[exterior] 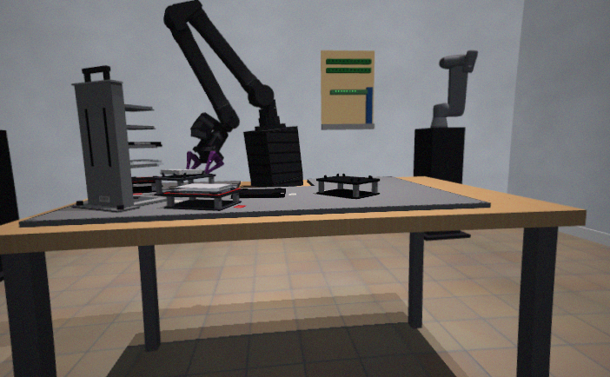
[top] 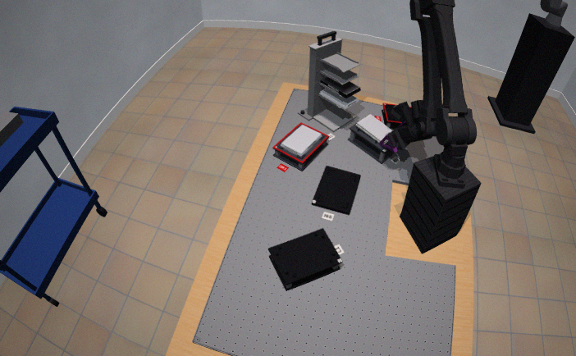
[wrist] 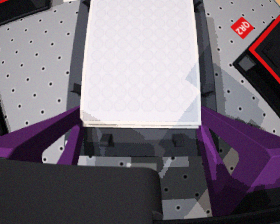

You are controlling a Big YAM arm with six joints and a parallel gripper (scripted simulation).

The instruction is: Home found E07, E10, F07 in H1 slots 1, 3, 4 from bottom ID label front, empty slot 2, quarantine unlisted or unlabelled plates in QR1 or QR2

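My gripper (top: 387, 141) (exterior: 199, 169) (wrist: 140, 112) has its purple fingers against both long sides of a white plate (top: 372, 126) (exterior: 181, 171) (wrist: 141, 65), at its near end. The plate lies level at a raised black nest (top: 365, 143) (wrist: 141, 143); whether its full weight rests there is not clear. The QR2 label is legible. In hotel H1 (top: 316, 79) (exterior: 101, 140), the lowest shelf seems to hold a pale plate (top: 339, 98) and the one above a black plate (top: 342, 87). The upper two look empty. Another white plate (top: 301, 140) (exterior: 200, 187) sits in the red-rimmed nest beside H1.
QR2's red-rimmed nest (top: 392, 117) (wrist: 271, 62) is partly behind the wrist in the top view; its label (wrist: 242, 27) is legible. The low black nest N6 (top: 336, 189) and a raised black nest (top: 304, 258) (exterior: 348, 180) bear no plate. H1's handle (top: 326, 38) tops its column.
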